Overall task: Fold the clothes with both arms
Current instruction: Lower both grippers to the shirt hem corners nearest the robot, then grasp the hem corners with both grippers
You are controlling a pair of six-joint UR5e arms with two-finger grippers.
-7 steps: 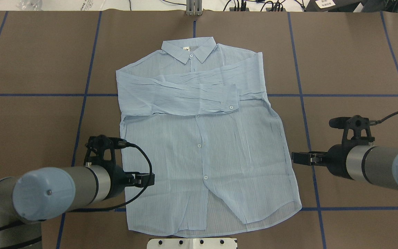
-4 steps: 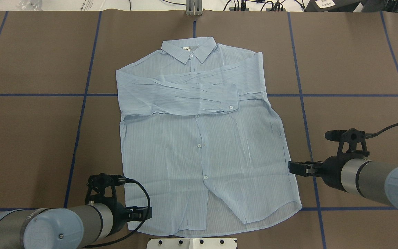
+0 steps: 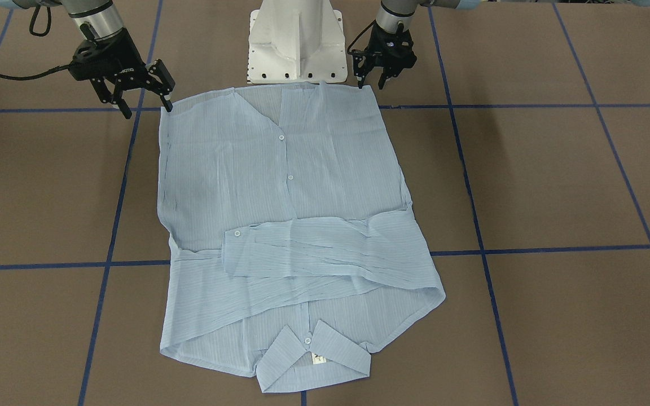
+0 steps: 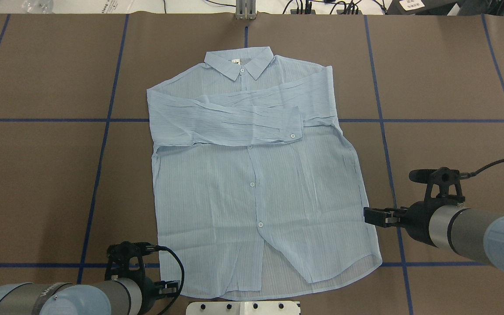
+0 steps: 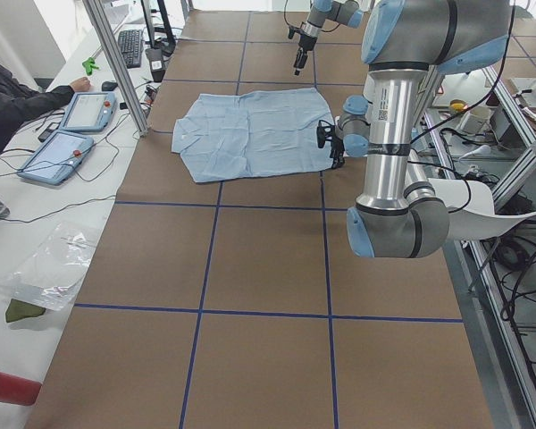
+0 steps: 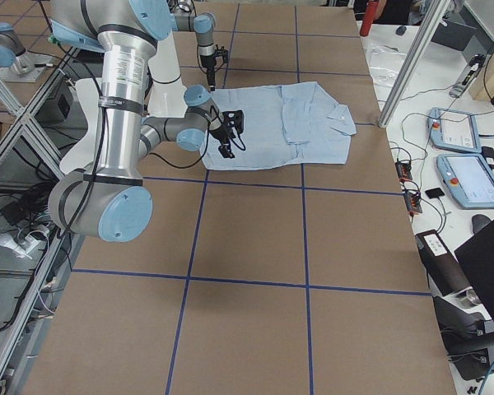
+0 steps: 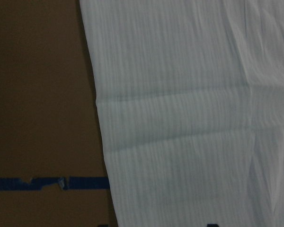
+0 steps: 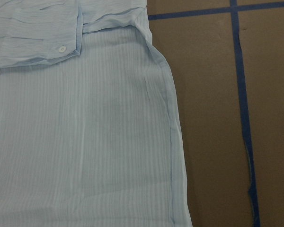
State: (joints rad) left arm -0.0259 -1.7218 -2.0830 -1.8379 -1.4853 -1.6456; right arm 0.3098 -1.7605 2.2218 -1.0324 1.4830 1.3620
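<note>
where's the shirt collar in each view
front-facing: collar, bottom centre
overhead: collar, top centre
exterior left: collar, left end of the shirt
exterior right: collar, shirt's right end
left wrist: not in it
right wrist: not in it
landmark: the folded sleeve across the chest, next to the collar

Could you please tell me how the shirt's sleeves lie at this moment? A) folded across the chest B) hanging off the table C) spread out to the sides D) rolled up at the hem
A: the sleeves lie folded across the front of the shirt, below the collar, one cuff on top.
</note>
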